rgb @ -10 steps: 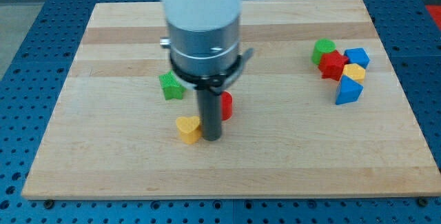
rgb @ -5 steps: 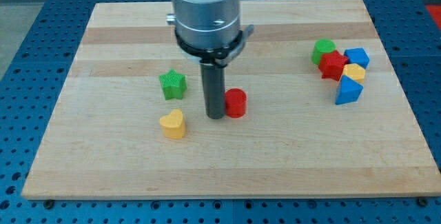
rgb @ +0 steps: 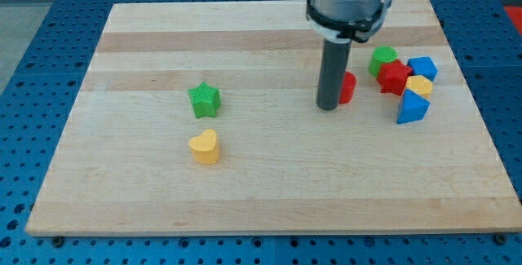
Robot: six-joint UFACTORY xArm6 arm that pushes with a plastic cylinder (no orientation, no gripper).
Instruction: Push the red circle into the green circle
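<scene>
Desk: pale wooden board [rgb: 163,183] on a blue perforated base [rgb: 24,69].
Tool: a plain rod with nothing that spreads or pinches; my tip [rgb: 329,107] touches the red circle [rgb: 347,88] on the view's left.
Green circle [rgb: 382,58]: near, toward the view's upper right, beside the red star [rgb: 395,77].

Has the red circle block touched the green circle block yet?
No, the red circle block sits beside my tip, with bare wood showing between it and the green circle block.
</scene>
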